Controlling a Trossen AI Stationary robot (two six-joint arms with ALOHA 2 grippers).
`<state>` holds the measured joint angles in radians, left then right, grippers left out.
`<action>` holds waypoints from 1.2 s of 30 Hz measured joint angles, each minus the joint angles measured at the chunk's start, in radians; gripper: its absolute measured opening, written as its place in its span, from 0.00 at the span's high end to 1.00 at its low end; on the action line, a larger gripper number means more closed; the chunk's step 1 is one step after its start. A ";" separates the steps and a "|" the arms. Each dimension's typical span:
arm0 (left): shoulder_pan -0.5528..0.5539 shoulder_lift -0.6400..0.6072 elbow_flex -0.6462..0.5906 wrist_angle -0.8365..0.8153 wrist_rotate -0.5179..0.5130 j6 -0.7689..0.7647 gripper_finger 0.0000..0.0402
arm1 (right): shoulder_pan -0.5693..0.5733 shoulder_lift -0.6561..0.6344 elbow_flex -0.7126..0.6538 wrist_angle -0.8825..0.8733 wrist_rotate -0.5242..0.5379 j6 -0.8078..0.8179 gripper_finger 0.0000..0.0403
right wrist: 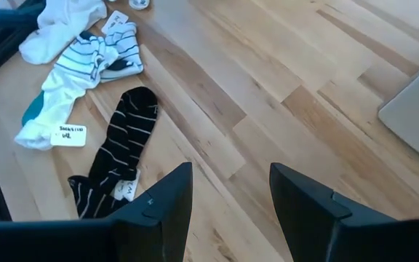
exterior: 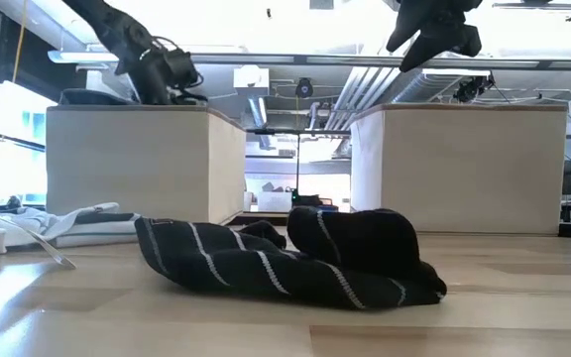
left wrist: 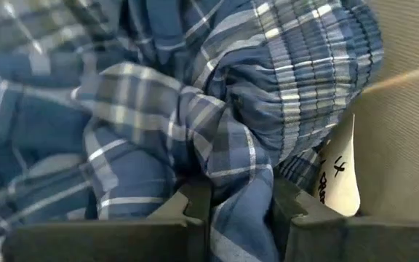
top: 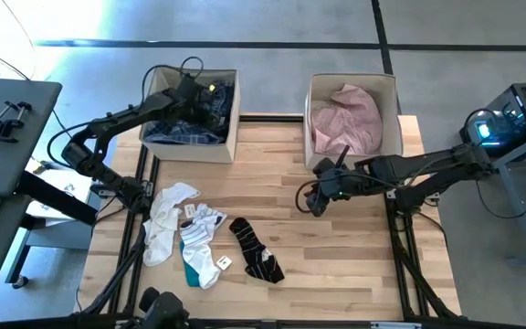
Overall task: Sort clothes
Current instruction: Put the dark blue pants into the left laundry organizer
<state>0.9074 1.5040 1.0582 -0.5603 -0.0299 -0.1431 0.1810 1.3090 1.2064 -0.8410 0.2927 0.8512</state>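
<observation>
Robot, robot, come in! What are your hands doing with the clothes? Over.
Left gripper in left box, fingers pinching plaid shirt. Right gripper open, above table, empty. Black socks and white socks left on table. Nothing blocking.

Two beige fabric boxes [top: 229, 137] [top: 389, 91] stand at the wooden table's [top: 354, 238] far edge.

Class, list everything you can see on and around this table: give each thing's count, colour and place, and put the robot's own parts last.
Fabric boxes: two, beige, side by side at the table's far edge.
Plaid shirt: one, blue-white, in the left box.
Pink shirt: one, pale pink, in the right box.
Striped socks: black with white stripes, on the table's near middle.
White and teal socks: heap, left of the striped socks.
Table: one, light wood.
Left claw: dark, in the left box, shirt cloth between its fingers.
Right claw: dark, open, above bare table.
</observation>
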 joint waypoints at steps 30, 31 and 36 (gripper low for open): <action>-0.042 -0.015 0.559 -0.577 0.150 0.152 0.47 | -0.004 0.000 0.000 0.000 0.137 0.004 0.57; -0.061 -0.025 0.569 -0.613 0.151 0.155 0.48 | -0.004 0.000 0.000 0.000 0.151 0.004 0.57; -0.130 -0.064 0.532 -0.771 0.179 0.155 0.50 | -0.004 0.000 0.000 0.000 0.186 0.004 0.57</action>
<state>0.7770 1.4396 1.5906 -1.3314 0.1490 0.0123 0.1768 1.3090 1.2064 -0.8410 0.4785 0.8555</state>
